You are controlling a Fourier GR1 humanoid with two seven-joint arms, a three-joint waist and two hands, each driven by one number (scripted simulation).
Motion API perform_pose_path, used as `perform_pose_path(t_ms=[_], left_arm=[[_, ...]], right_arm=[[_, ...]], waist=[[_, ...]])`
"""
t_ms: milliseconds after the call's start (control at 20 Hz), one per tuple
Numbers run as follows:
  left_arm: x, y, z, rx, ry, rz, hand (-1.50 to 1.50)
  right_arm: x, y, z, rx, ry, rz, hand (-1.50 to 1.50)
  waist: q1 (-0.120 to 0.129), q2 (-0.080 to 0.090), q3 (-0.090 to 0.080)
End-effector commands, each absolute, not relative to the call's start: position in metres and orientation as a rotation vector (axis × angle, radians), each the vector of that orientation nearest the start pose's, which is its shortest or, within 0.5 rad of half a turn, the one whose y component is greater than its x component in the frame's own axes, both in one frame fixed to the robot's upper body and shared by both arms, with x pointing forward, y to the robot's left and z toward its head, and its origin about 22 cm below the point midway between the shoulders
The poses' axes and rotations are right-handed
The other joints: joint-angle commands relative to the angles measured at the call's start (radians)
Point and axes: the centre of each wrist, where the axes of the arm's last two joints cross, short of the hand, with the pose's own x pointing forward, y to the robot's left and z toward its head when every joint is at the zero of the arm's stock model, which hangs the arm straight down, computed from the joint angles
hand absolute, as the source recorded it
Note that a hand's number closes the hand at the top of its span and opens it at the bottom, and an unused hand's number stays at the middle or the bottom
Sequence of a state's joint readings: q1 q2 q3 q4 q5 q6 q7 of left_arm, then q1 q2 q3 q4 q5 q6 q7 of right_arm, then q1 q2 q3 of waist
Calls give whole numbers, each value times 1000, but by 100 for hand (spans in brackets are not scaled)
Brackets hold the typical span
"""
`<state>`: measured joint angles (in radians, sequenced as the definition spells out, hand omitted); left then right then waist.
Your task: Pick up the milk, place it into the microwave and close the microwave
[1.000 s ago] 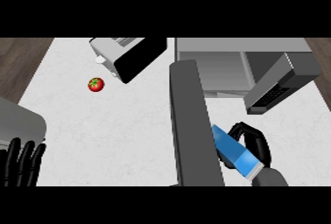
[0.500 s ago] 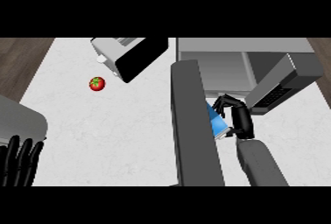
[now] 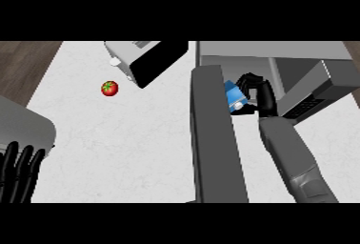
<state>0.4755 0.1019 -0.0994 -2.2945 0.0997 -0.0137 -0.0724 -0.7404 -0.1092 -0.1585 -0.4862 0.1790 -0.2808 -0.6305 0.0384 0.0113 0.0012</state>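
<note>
The right robot hand (image 3: 255, 89) has its fingers curled round the blue milk (image 3: 234, 96) carton, holding it just right of the open microwave door (image 3: 213, 138) (a tall grey slab seen edge-on) at the mouth of the microwave (image 3: 295, 64). The left robot hand (image 3: 20, 170) rests at the near left edge, fingers straight and holding nothing. On the white desk (image 3: 119, 143), far left, lie a tomato (image 3: 109, 88) and, beyond it, a toaster (image 3: 144, 59).

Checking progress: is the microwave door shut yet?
No, the microwave door stands open while the right hand holds the milk beside it.
</note>
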Motion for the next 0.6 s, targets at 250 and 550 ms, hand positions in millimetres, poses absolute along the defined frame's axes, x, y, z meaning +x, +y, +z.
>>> perform_pose_path(t_ms=[250, 550], left_arm=[[124, 252, 95, -15, -1940, -1, -150], [122, 254, 93, 25, -1912, -50, -150]], right_arm=[[422, -243, 10, -620, -1785, 217, 150], [422, -245, 8, -888, -1861, 218, 150]], waist=[[44, 20, 2], [59, 25, 3]])
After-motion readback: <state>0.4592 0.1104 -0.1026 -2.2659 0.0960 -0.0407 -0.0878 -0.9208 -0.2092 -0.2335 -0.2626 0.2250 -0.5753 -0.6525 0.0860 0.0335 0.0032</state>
